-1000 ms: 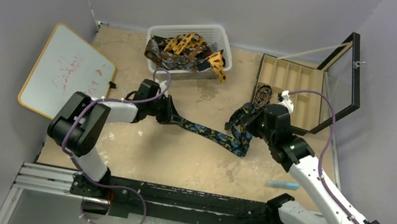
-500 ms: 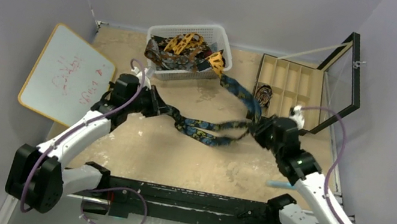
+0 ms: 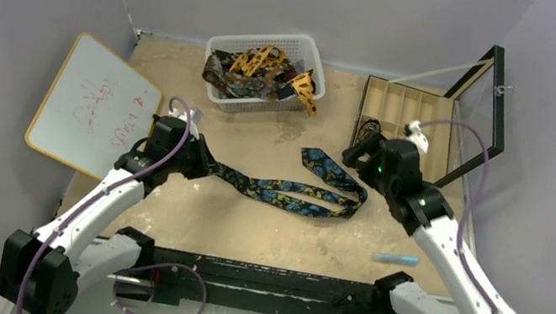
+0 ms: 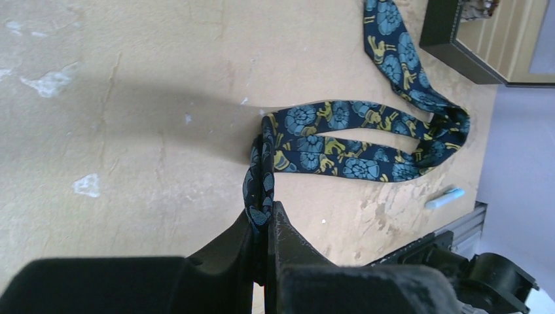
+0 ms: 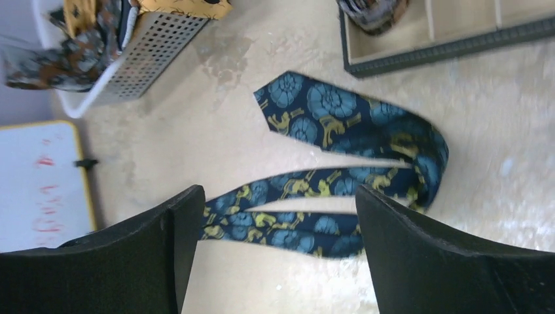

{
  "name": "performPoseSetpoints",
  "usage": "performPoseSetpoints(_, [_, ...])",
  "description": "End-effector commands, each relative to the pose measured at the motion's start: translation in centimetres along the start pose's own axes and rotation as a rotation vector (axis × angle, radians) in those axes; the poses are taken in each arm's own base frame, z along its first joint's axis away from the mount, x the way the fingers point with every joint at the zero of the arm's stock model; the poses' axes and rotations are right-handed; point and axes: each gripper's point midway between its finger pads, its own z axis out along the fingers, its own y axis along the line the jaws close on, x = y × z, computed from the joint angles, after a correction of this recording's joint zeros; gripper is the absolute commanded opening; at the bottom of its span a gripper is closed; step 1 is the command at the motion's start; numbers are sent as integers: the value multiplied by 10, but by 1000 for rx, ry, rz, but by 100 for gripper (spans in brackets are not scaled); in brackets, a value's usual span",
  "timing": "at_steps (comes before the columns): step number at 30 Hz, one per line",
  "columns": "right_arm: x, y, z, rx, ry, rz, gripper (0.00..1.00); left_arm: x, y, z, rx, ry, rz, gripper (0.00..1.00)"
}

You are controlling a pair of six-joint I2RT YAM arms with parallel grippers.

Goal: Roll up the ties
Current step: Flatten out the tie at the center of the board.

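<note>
A dark navy tie (image 3: 285, 194) with blue-gold print lies folded back on itself on the tan table, its pointed wide end (image 3: 312, 159) toward the back. My left gripper (image 3: 201, 163) is shut on its doubled part, and the fabric shows pinched between the jaws (image 4: 265, 216). My right gripper (image 3: 357, 149) hovers open above the tie's fold (image 5: 419, 157), with nothing between its fingers (image 5: 163, 255). More ties, orange-yellow and dark brown (image 3: 259, 69), are heaped in the basket. A rolled tie (image 3: 369, 128) sits in the box.
The white mesh basket (image 3: 312, 52) stands at the back centre. An open black compartment box (image 3: 410, 111) with its raised lid stands at the back right. A whiteboard (image 3: 91, 104) leans at the left. A light blue marker (image 3: 396, 259) lies near the front right.
My right gripper opened and let go of the tie, then drew back toward the box. The tie dropped flat onto the table. My left gripper pulled the tie's doubled part to the left.
</note>
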Motion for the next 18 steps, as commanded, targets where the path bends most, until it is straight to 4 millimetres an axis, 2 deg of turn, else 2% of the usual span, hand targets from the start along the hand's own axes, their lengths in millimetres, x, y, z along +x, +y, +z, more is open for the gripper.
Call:
performPoseSetpoints(1, [4, 20, 50, -2, 101, -344, 84, -1, 15, -5, -71, -25, 11, 0])
performPoseSetpoints(3, [23, 21, 70, 6, 192, -432, 82, -2, 17, -7, -81, -39, 2, 0])
performPoseSetpoints(6, [45, 25, 90, 18, 264, -582, 84, 0, 19, -8, -80, -40, -14, 0])
performPoseSetpoints(9, [67, 11, 108, 119, 349, -712, 83, 2, 20, -7, -83, -24, -21, 0])
performPoseSetpoints(12, [81, -3, 124, 200, 403, -750, 83, 3, 22, -6, -80, -23, -25, 0])
performPoseSetpoints(14, [81, -3, 133, 239, 413, -759, 82, 4, 21, -6, -68, -19, -22, 0])
performPoseSetpoints(18, [94, -19, 140, 297, 462, -790, 80, 4, 20, -5, -62, -13, -16, 0])
